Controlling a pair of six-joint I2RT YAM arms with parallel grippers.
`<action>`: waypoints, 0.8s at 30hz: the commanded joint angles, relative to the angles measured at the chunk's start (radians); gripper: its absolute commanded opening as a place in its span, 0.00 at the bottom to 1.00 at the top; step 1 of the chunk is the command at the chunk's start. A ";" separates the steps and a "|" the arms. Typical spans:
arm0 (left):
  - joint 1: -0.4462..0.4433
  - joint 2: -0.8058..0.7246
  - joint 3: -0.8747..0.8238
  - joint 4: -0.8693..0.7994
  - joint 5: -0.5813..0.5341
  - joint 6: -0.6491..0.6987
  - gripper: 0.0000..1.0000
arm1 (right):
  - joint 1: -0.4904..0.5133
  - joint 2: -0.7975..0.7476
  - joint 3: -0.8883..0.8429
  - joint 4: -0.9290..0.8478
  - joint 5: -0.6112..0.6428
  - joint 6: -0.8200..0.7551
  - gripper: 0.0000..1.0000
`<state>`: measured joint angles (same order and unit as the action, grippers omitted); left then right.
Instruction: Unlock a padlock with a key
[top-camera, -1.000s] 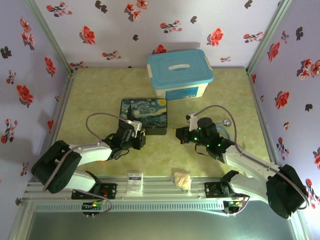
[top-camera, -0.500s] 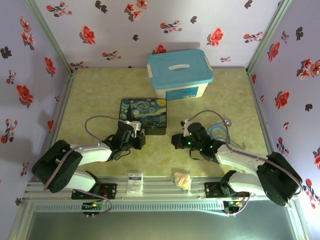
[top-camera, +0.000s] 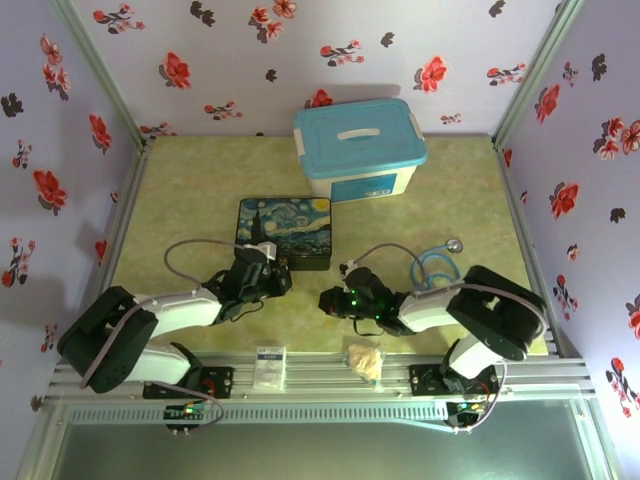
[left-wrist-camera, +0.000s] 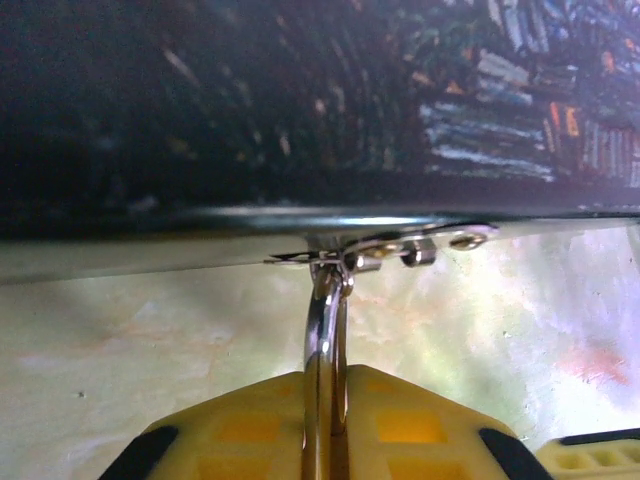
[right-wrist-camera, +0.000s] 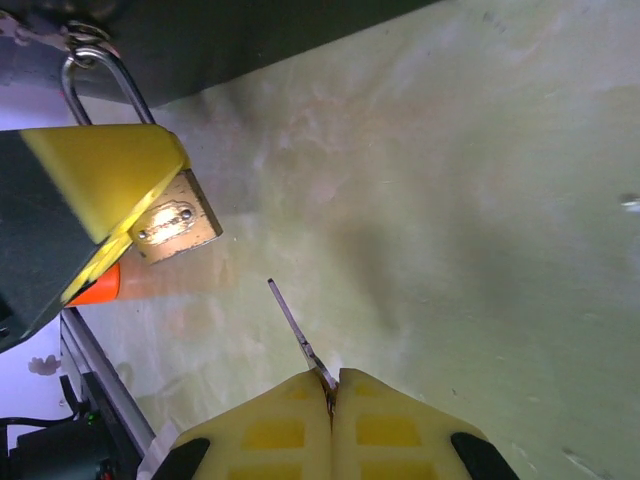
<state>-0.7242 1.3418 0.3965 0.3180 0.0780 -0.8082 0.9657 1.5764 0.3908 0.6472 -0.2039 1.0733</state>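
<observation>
We clamp the padlock in our left hand and pinch the key in our right hand; its tip sits apart from the lock, so inserting and turning are left.

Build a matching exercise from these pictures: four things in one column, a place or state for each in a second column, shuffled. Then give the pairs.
Things:
1. padlock
2. key
3. painted tin
4. storage box

Places or states:
A. pinched in the right claw, blade pointing towards the padlock
B. farthest from the arms, light blue lid on
C. gripped by the left claw
D. on the table, between the storage box and the left claw

Pairs: 1-C, 2-A, 3-D, 4-B
</observation>
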 joint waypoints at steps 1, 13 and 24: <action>-0.006 -0.033 0.018 0.007 -0.048 -0.059 0.00 | 0.010 0.074 -0.010 0.204 -0.012 0.101 0.00; -0.024 -0.044 -0.007 0.091 -0.078 -0.139 0.00 | 0.047 0.189 0.065 0.235 -0.059 0.182 0.00; -0.033 -0.038 -0.013 0.137 -0.078 -0.171 0.00 | 0.050 0.265 0.076 0.411 -0.101 0.223 0.00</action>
<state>-0.7509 1.3281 0.3836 0.3756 0.0326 -0.9676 1.0092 1.8332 0.4461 0.9939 -0.2890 1.2808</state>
